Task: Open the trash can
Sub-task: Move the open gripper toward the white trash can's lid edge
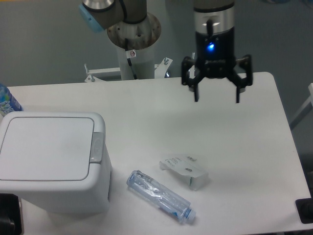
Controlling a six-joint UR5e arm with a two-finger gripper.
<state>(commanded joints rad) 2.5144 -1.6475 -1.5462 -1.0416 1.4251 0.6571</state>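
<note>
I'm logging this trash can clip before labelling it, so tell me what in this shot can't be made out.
All from the fixed camera:
- Inside of the trash can: hidden by its shut lid.
- Blue-labelled item behind the can: cut off by the left edge, so unidentifiable.
- Print on the white carton and the plastic bottle: too small to read.
- Dark objects at the bottom corners: cropped by the frame.
- Gripper: jaws open, height above the table unclear.
</note>
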